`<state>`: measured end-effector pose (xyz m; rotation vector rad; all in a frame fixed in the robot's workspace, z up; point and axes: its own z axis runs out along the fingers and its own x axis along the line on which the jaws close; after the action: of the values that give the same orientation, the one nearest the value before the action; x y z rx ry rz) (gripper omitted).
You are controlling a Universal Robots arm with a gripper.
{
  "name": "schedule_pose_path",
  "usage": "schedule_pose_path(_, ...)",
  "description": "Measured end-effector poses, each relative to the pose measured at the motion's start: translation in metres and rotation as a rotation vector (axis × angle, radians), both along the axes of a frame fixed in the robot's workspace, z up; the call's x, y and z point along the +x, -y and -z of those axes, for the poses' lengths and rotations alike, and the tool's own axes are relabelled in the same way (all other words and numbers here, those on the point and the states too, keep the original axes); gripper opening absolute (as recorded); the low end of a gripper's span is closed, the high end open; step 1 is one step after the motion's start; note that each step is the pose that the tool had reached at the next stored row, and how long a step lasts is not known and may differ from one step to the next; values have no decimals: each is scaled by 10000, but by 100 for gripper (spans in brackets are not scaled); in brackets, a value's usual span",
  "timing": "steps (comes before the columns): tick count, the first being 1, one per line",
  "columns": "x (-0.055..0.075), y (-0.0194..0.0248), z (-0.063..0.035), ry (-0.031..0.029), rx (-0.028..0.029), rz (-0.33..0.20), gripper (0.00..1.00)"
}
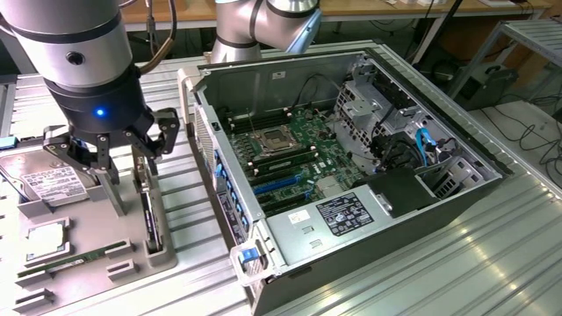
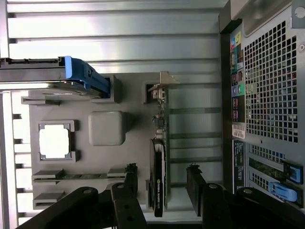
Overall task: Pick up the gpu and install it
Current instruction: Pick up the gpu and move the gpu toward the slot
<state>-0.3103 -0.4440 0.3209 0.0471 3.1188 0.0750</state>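
Observation:
The gpu stands on its edge in a slot of the grey tray, a dark strip with a silver bracket at its far end. In the wrist view the gpu runs edge-on between my two black fingers. My gripper hangs just above the tray and is open, one finger on each side of the card, with gaps showing between pads and card. The open computer case lies to the exterior view's right, its motherboard and blue slots exposed.
On the tray lie a silver hard drive, a processor chip and a long green memory stick. The case's perforated rear panel stands close beside the tray. Ribbed aluminium tabletop surrounds everything.

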Motion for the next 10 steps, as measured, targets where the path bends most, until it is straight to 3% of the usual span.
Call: schedule_pose_path(10,-1,8,41,1,2,-42,54)
